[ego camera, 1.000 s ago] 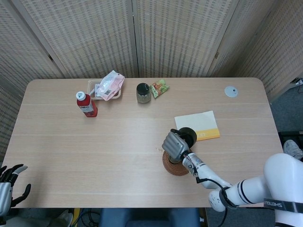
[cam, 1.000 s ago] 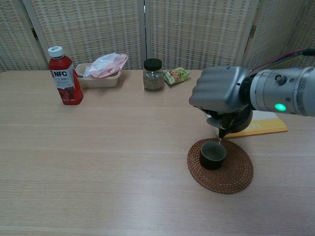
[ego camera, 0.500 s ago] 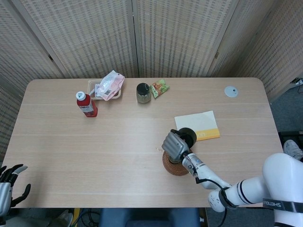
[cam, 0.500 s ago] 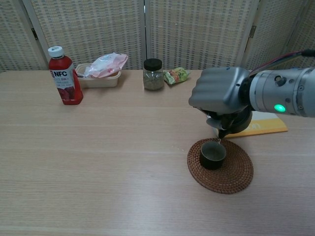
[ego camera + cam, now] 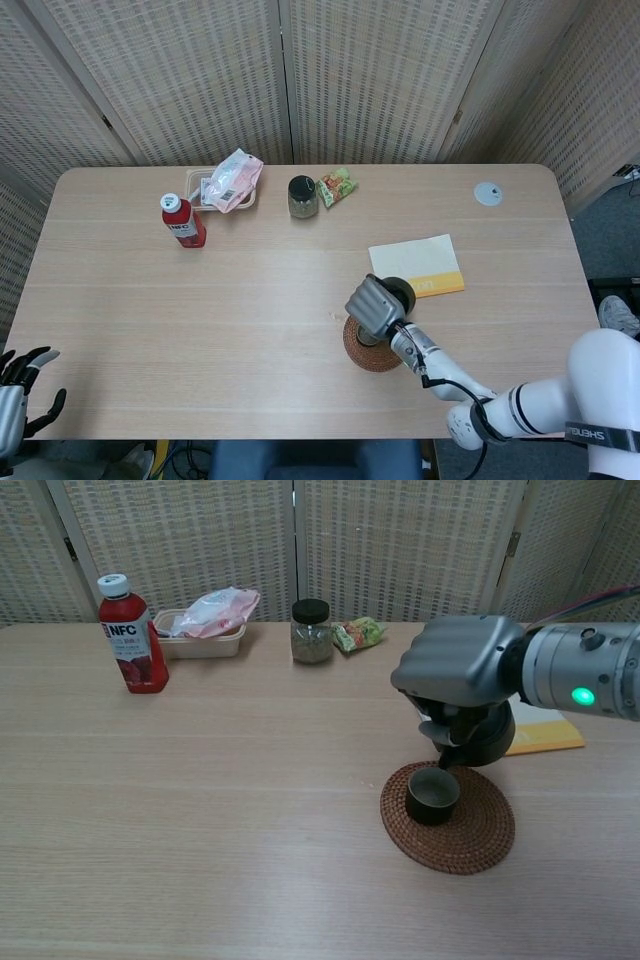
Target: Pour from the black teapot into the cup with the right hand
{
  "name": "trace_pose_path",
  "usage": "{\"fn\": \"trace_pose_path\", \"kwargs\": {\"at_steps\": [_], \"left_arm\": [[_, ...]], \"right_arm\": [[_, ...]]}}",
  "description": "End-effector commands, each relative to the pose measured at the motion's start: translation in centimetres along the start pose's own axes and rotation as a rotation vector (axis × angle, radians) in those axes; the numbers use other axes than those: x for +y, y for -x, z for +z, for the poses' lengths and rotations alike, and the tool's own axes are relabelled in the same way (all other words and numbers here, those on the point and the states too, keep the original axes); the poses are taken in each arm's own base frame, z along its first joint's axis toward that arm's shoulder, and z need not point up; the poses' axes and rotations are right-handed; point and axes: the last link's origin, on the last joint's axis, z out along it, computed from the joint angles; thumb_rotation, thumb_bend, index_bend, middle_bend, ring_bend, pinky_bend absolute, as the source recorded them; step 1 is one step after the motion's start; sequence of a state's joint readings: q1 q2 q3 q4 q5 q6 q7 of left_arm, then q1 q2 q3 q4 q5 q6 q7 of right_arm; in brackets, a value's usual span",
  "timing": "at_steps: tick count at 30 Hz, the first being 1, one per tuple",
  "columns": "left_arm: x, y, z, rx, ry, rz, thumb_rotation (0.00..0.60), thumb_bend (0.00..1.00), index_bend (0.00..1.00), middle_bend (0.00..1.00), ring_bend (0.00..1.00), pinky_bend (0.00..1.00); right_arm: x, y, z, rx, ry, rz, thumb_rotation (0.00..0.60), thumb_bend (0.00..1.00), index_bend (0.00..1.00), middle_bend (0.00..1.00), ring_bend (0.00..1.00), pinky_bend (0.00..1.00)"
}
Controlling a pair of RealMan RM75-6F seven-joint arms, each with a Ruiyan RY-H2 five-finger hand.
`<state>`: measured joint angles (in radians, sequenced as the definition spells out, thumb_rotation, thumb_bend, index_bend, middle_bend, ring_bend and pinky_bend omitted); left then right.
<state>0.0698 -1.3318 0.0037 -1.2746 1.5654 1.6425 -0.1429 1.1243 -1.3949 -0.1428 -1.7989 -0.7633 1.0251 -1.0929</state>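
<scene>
Woven screens back the table [image 5: 200, 780]; teapot [image 5: 480, 742] is gripped by right hand [image 5: 458, 675], spout over cup [image 5: 432, 795] near the front edge; overtilting risks spillage onto coaster [image 5: 470, 830].

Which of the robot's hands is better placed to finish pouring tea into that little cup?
The right. The right hand already holds the black teapot with its spout just above the cup on the woven coaster. The left hand sits empty at the table's near left corner.
</scene>
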Motion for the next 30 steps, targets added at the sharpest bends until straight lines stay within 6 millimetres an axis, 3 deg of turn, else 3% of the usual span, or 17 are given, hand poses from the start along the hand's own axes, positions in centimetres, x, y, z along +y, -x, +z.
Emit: {"fn": "trace_pose_path", "kwargs": {"at_steps": [1, 9, 16, 30], "left_arm": [[0.2, 0.0, 0.1, -0.001, 0.005, 0.003, 0.6, 0.36, 0.25, 0.2, 0.21, 0.08], [0.6, -0.2, 0.2, -0.001, 0.012, 0.01, 0.6, 0.36, 0.25, 0.2, 0.21, 0.08], [0.9, -0.2, 0.3, -0.006, 0.023, 0.014, 0.6, 0.36, 0.25, 0.2, 0.21, 0.08], [1.7, 0.0, 0.7, -0.019, 0.047, 0.013, 0.6, 0.36, 0.25, 0.2, 0.21, 0.08]], "right_arm": [[0.5, 0.5, -0.2, 0.01, 0.011, 0.071, 0.44, 0.55, 0.99, 0.93, 0.91, 0.51], [1.6, 1.2, -1.1, 0.026, 0.042, 0.306, 0.442, 0.54, 0.99, 0.93, 0.91, 0.51], [3.8, 2.0, -2.6, 0.043, 0.091, 0.472, 0.441, 0.52, 0.99, 0.93, 0.91, 0.51], [7.6, 5.3, -5.8, -0.001, 0.185, 0.703, 0.441, 0.46, 0.99, 0.89, 0.89, 0.51]]}}
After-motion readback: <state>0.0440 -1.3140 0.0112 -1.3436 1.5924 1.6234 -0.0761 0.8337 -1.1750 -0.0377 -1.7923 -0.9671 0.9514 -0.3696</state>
